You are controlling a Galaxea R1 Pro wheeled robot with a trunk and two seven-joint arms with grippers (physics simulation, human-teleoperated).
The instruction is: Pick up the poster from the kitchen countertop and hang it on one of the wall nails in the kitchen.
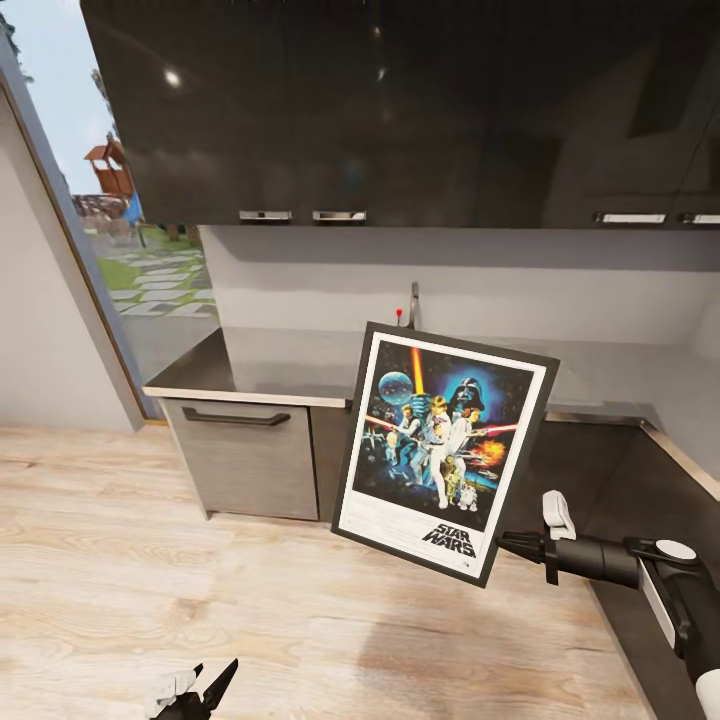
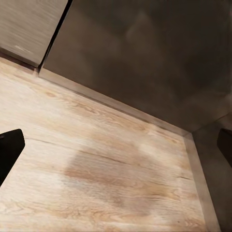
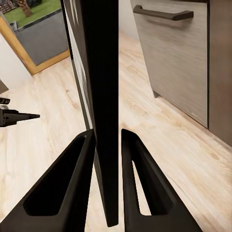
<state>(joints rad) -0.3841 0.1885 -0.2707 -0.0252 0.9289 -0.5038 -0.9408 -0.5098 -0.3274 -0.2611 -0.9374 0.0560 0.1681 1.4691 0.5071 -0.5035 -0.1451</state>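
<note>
The Star Wars poster hangs in the air in front of the kitchen countertop, tilted a little, picture side toward the head camera. My right gripper is shut on its lower right edge. In the right wrist view the poster shows edge-on, pinched between both dark fingers of the gripper. My left gripper hangs low over the wooden floor, open and holding nothing; in its wrist view the gripper has its fingertips far apart. The wall nail is out of view.
Dark upper cabinets hang above the worktop, and a metal tap stands behind the poster. A grey base cabinet with a dark handle is at the left. A glass door opens to a garden. Light wooden floor spreads in front.
</note>
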